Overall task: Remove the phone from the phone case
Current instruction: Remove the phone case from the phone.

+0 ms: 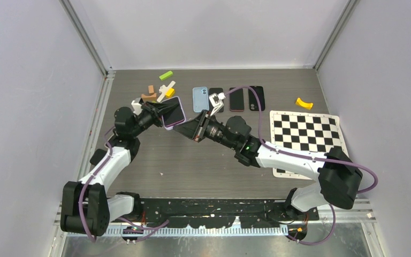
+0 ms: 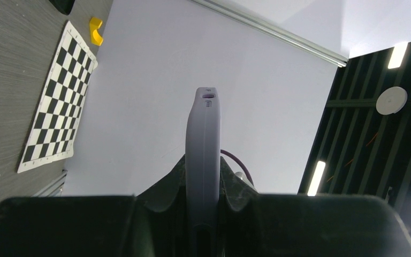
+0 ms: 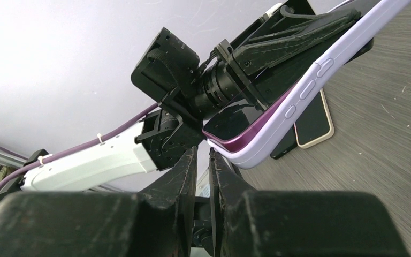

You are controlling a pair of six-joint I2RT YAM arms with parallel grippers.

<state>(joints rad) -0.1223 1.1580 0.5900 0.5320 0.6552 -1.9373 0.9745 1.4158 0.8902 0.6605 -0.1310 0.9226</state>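
The left gripper (image 1: 159, 111) clenches the lavender phone case (image 1: 167, 125), phone (image 1: 175, 111) inside, above the table's (image 1: 192, 160) far left. Left wrist view shows it only edge-on. Right wrist view shows the right gripper (image 3: 202, 152) at its corner, jaws nearly together; grasp unclear.

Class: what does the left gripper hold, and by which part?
The cased phone, clamped between its fingers across the front and back faces.

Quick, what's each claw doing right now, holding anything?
Left gripper: closed on the lavender phone case, phone inside.
Right gripper: almost closed, nothing visibly held, tips by the case's corner.
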